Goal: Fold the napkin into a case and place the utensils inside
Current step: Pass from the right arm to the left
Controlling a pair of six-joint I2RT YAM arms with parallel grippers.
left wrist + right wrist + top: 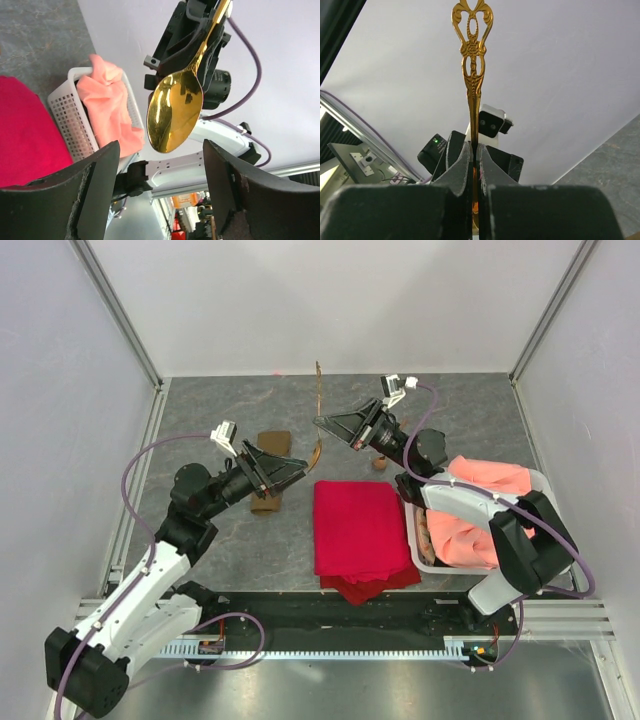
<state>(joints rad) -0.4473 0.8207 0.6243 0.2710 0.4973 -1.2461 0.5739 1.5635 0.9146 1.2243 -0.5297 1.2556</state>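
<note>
Gripping the gold spoon (319, 390) by its handle, the right gripper (474, 150) is clenching it upright above the middle of the table (200, 410), and we are seeing bare grey room toward the rear edge. The left gripper (298, 471) is gaping wide, facing the spoon's bowl without touching it. The olive-brown napkin (274, 441) is lying mostly hidden beneath that arm, beside the red cloth (355, 525), its fold hard to make out.

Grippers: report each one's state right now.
Left gripper: open, holding nothing.
Right gripper: closed on the handle of the gold spoon.
</note>
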